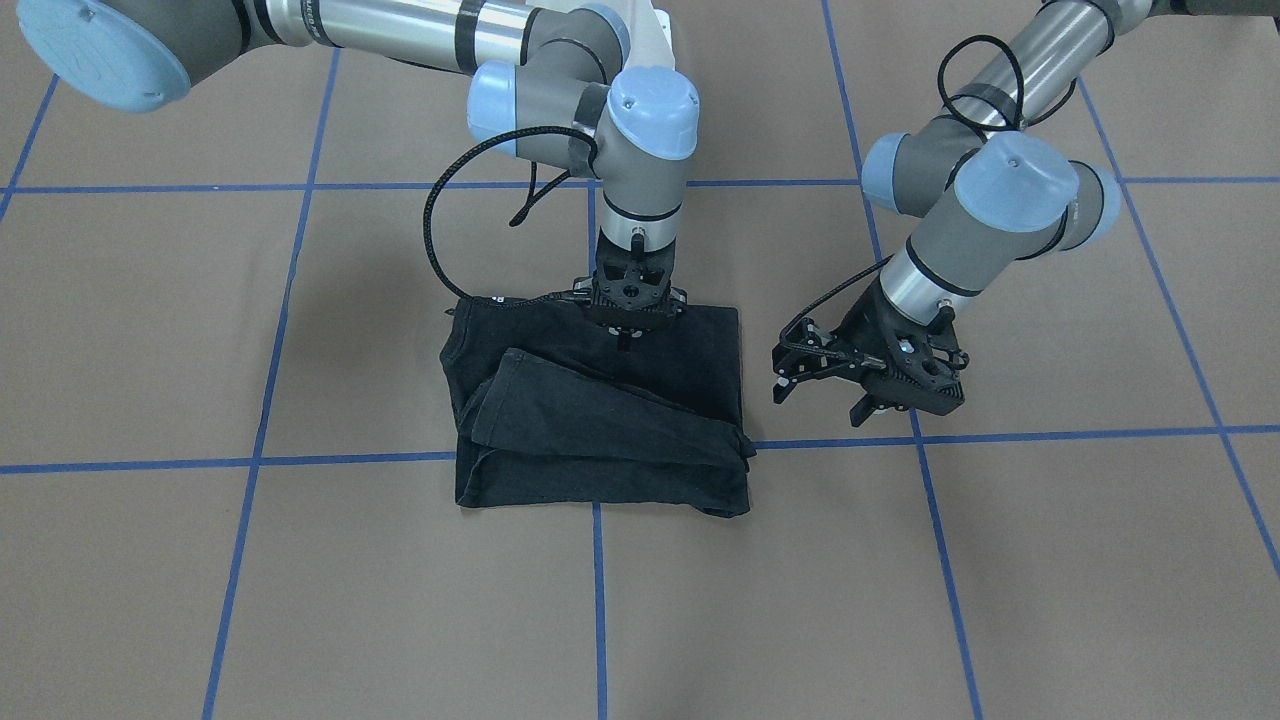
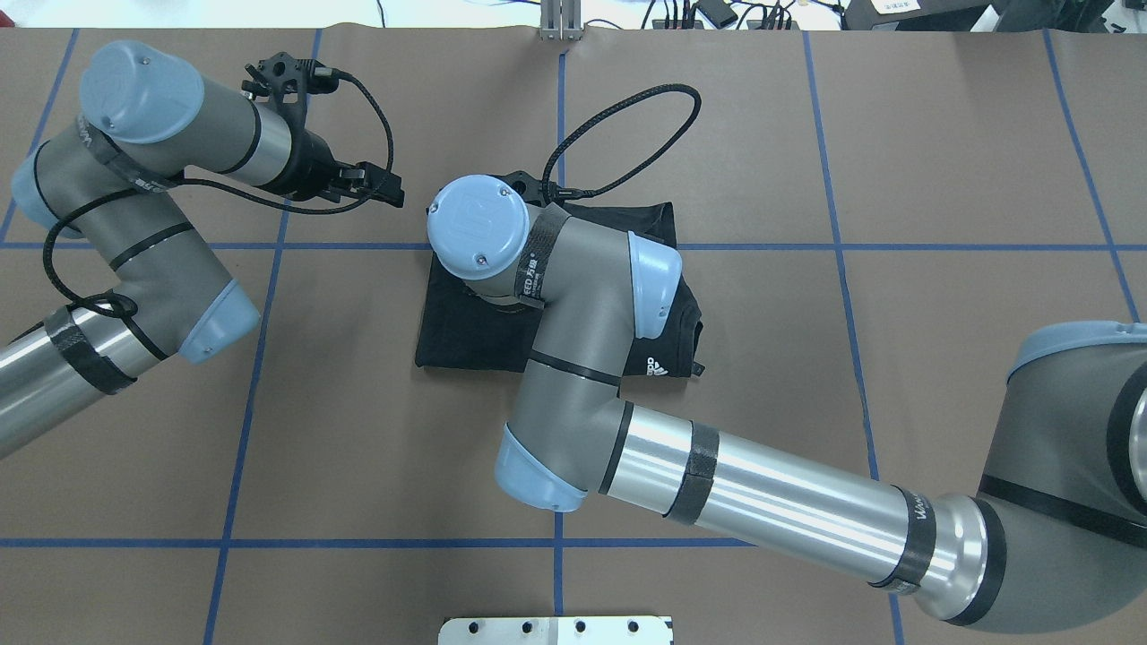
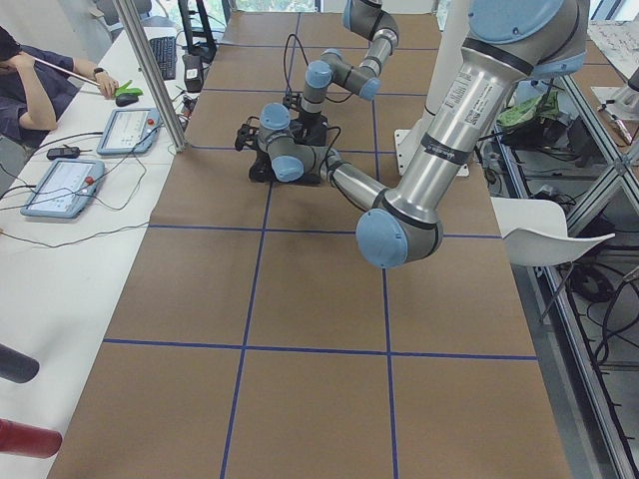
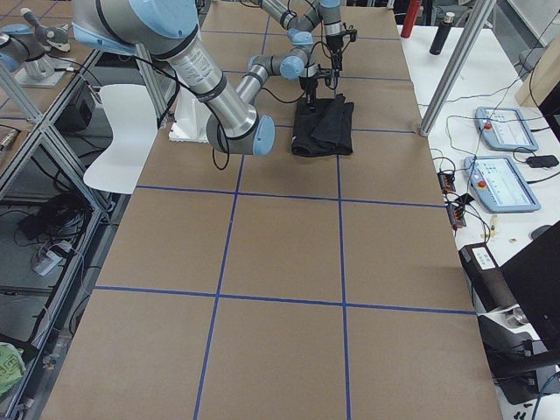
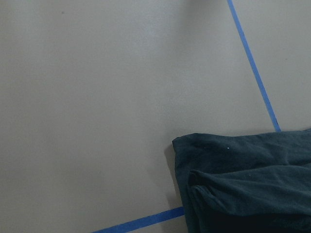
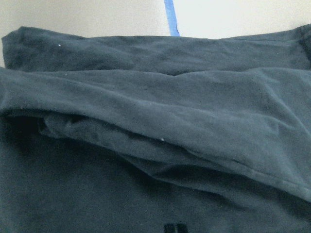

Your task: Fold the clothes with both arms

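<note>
The shirt (image 1: 600, 450) is lying in the middle of the table (image 1: 1000, 560) as a compact black bundle, with a small white logo showing. It is covering a crossing of the blue tape lines (image 1: 350, 461). One loose flap (image 1: 560, 400) is lying slanted over the top, so the fold is looking a little untidy there. I am judging the long axis to be running left to right, though the bundle is nearly square.

The right gripper (image 1: 626, 338) is pointing straight down at the shirt's near edge, the one on the robot's side, at about its middle. Its jaws are looking narrow, drawn together, and the tip is close to the cloth. Whether it is pinching a layer, only pressing, or not touching at all, I cannot tell. The right wrist view is showing dark folds close below, with bare table and blue tape beyond.

The left gripper (image 1: 820, 400) is hovering over bare table to the left of the shirt, apart from it. It is tilted, with its jaws spread wide and holding nothing. Its wrist view is catching only the shirt's left corner.

So the right arm is the nearer one, with the shirt stretching away from its gripper toward the far side. For the left gripper the shirt is lying to the right. The folding is seeming close to done, in my judgement.
</note>
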Robot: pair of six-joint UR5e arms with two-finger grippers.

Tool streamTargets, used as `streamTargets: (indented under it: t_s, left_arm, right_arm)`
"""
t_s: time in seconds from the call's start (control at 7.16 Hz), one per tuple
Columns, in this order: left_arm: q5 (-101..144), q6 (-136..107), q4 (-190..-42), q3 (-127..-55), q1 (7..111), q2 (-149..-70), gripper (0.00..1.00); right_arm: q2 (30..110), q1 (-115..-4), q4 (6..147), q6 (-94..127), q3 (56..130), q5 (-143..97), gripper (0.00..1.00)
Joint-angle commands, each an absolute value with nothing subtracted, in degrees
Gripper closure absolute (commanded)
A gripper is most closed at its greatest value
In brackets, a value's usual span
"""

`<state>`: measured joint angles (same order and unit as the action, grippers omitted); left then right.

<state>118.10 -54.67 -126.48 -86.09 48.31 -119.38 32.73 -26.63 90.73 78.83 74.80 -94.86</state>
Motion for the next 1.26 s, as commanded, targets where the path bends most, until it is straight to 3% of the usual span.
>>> streamTargets:
  t_s: [0.0,0.84,1.12]
  left_arm:
    - [118.3,-54.7,-126.5,-86.2,48.3,-119.4,0.00]
    - [118.3,-54.7,-126.5,-86.8,48.4,-119.3,0.00]
    - [118.4,-54.7,-126.5,-87.4,48.4,-118.5,0.00]
  right_arm:
    - [32.7,-28.5,85.9,78.8,71.0,-94.7,1.00]
    - [32.7,-38.7,81.8,71.1,61.0,-92.0,1.00]
    - [32.6,-40.1,80.6,67.5,60.9,-94.3,1.00]
